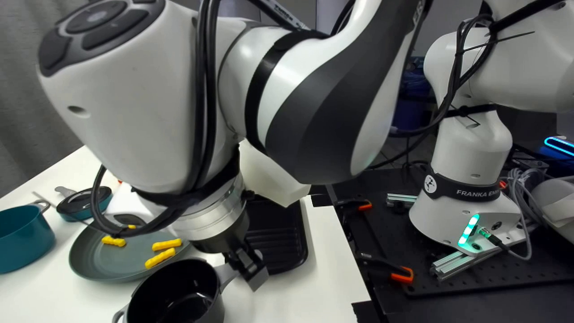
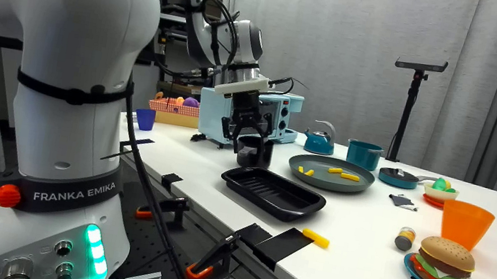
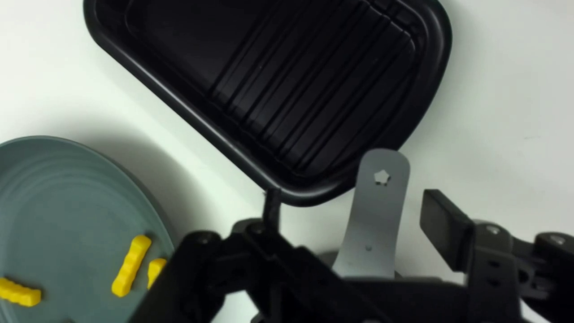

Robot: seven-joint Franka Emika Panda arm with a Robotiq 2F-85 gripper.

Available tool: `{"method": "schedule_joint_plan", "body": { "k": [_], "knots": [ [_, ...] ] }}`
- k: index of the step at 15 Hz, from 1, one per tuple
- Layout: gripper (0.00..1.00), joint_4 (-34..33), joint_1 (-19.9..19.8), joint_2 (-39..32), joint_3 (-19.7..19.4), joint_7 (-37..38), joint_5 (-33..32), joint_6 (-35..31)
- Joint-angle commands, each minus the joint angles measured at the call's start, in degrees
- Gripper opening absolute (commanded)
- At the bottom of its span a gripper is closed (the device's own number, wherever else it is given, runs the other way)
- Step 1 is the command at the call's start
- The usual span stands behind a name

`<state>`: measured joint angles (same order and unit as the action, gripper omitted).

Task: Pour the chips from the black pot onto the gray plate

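The black pot [image 1: 218, 309] stands upright on the white table, also seen in an exterior view [image 2: 265, 155]. The visible part of its inside shows no chips. Its gray handle [image 3: 379, 211] lies between my gripper's fingers in the wrist view. My gripper [image 3: 355, 215] is open, with a gap on each side of the handle; it also shows above the pot in an exterior view [image 2: 248, 147]. The gray plate [image 1: 80, 264] lies beside the pot, also in the wrist view [image 3: 58, 233]. Several yellow chips [image 3: 131, 266] lie on the plate, also in an exterior view [image 2: 350, 177].
A ribbed black grill pan [image 3: 309, 103] lies beside the handle. A loose chip [image 2: 316, 238] lies near the table edge. A teal pot [image 1: 27, 237], a lidded small pan [image 2: 397, 178], a kettle [image 2: 319, 143] and a blue toaster oven [image 2: 213, 115] stand around the plate and pot.
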<state>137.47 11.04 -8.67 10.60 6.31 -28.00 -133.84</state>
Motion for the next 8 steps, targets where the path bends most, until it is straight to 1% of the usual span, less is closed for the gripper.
{"method": "schedule_joint_plan", "body": {
  "k": [1,3,5,8],
  "knots": [
    [0.99,-0.63,0.17,-0.18,-0.46,-2.01,2.09,-0.48],
    [1.0,-0.37,0.19,0.44,-0.4,-2.01,2.19,-0.39],
    [0.98,-0.16,0.09,1.39,-0.41,-1.93,2.6,-0.09],
    [0.97,0.44,0.0,3.68,-0.48,-1.49,3.49,0.31]
  ]
}}
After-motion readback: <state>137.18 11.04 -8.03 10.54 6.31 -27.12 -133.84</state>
